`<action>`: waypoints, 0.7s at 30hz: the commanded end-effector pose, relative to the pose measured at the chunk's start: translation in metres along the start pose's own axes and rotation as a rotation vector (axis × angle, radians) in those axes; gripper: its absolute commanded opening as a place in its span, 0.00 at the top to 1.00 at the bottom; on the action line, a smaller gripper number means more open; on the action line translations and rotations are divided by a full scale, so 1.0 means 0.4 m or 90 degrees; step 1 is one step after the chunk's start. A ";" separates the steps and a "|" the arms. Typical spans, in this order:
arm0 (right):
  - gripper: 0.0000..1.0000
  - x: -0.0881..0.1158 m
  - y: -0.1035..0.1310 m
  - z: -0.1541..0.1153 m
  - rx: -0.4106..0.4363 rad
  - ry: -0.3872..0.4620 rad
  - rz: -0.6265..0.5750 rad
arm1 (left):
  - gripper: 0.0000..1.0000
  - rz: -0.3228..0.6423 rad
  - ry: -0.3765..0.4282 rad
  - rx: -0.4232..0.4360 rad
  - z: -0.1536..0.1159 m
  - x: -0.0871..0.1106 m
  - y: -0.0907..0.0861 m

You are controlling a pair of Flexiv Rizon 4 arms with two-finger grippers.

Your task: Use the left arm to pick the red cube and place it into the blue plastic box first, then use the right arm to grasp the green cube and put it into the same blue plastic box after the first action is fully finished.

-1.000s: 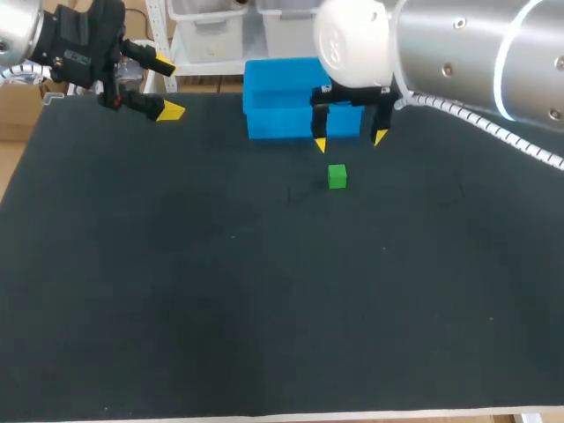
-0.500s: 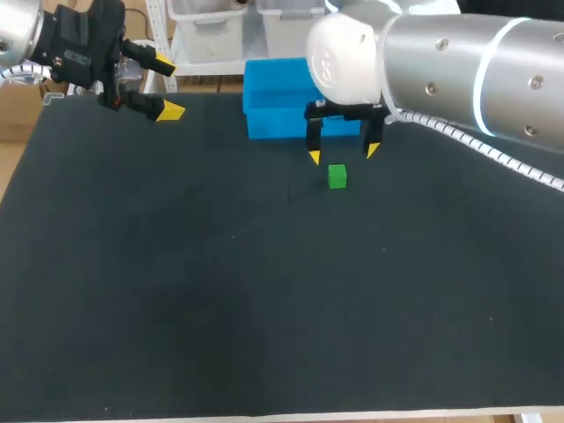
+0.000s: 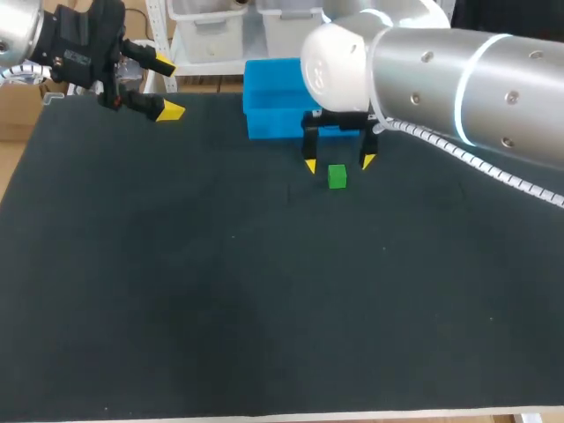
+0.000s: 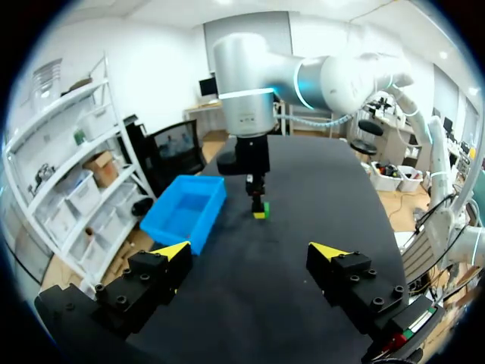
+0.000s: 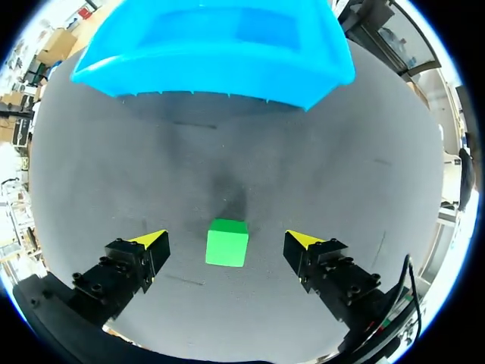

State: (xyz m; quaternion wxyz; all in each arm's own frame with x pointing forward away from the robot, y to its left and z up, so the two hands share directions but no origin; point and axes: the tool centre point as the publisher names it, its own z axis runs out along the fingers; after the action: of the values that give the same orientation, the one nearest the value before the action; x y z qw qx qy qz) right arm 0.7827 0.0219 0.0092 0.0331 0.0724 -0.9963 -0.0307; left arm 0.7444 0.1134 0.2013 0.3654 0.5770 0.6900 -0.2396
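Observation:
The green cube [image 3: 337,176] rests on the black table just in front of the blue plastic box [image 3: 269,97]. My right gripper [image 3: 337,164] hangs open right over it, one yellow tip on either side. In the right wrist view the green cube [image 5: 227,242] lies between the open fingers of that gripper [image 5: 229,239], untouched, with the blue box [image 5: 212,45] ahead. My left gripper [image 3: 164,86] stands open at the table's far left corner, empty; its own view shows the gripper [image 4: 250,250] with the blue box [image 4: 186,212] and green cube [image 4: 261,214] ahead. No red cube shows in any view.
The black mat [image 3: 264,300] covers the whole table, with broad bare room in front of the cube. The box stands against the far edge.
My right gripper has come down and a little leftward, from in front of the box to around the green cube. The left arm has not moved.

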 end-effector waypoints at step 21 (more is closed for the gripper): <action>1.00 0.003 0.004 0.070 0.038 0.025 0.021 | 0.00 0.003 -0.003 -0.001 0.000 0.004 -0.001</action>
State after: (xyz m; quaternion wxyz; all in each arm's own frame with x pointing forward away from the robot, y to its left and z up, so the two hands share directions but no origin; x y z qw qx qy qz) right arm 0.7774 0.0241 -0.0187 0.0494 0.0575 -0.9971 0.0001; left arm 0.7444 0.1134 0.2013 0.3654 0.5770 0.6900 -0.2396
